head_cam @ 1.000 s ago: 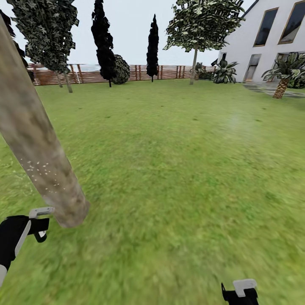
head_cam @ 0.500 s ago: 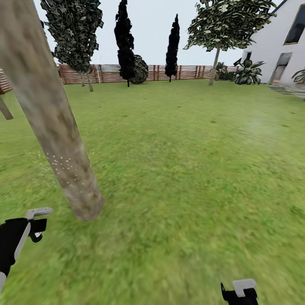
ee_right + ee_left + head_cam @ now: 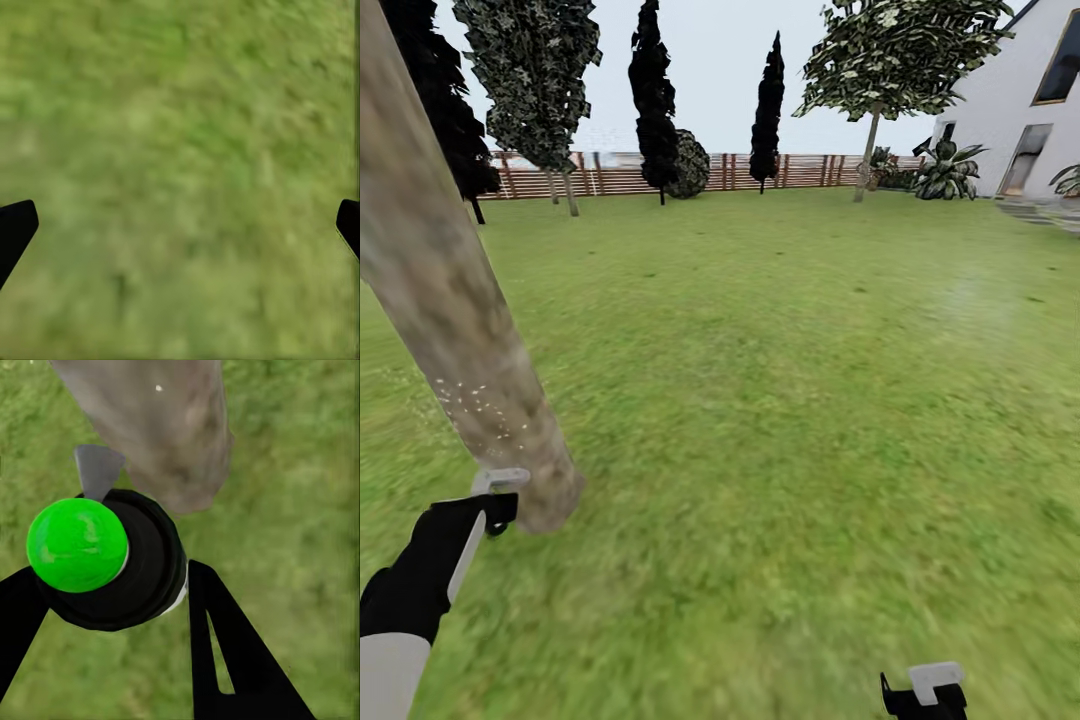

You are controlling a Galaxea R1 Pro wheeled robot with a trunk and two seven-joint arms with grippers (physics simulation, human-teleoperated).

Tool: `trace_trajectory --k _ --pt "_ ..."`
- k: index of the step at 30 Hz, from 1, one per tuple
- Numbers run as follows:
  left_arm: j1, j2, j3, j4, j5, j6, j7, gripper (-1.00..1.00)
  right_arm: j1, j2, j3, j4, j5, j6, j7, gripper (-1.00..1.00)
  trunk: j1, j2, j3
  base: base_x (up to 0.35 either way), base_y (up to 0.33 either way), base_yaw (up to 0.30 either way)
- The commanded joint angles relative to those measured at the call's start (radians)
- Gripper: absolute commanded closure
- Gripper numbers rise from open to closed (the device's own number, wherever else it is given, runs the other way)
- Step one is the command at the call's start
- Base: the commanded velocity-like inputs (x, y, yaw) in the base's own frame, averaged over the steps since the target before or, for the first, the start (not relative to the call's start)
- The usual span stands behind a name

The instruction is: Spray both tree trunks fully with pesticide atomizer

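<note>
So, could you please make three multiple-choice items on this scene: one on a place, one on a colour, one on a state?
1. Where are the white specks? A: fence. B: near tree trunk. C: house wall.
2. The atomizer has a round top coloured: A: red. B: blue. C: green.
3. The right gripper is: A: open, empty. B: shut on a stone. C: shut on a branch.
Answers: 1 B, they dot its lower part. 2 C, bright green in the left wrist view. 3 A, grass shows between its spread fingertips.
</note>
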Motion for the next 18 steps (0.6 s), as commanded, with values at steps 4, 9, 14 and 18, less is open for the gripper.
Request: trace_trajectory --k 4,9,14,18 --pt "0.000 -0.003 0.024 -0.021 -0.005 0.007 0.006 1.00 -0.001 0.000 -0.005 0.002 0.010 -0.003 -0.005 -1.00 0.000 0.000 -0.001 0.126 -0.255 0.168" --pt "0.000 -0.007 0.024 -0.024 -0.004 0.004 0.007 1.00 -0.001 0.000 -0.005 0.002 0.010 -0.003 -0.006 -1.00 0.000 0.000 -0.001 0.224 -0.197 0.270" --pt "0.000 -0.006 0.025 -0.033 -0.004 0.006 0.008 1.00 -0.001 0.000 -0.005 0.002 0.010 -0.003 -0.005 -1.00 0.000 0.000 -0.001 0.127 -0.236 0.276" --pt "0.000 -0.007 0.024 -0.037 -0.004 0.006 0.008 1.00 -0.001 0.000 -0.005 0.002 0.011 -0.003 -0.005 -1.00 0.000 0.000 -0.001 0.006 -0.269 0.276"
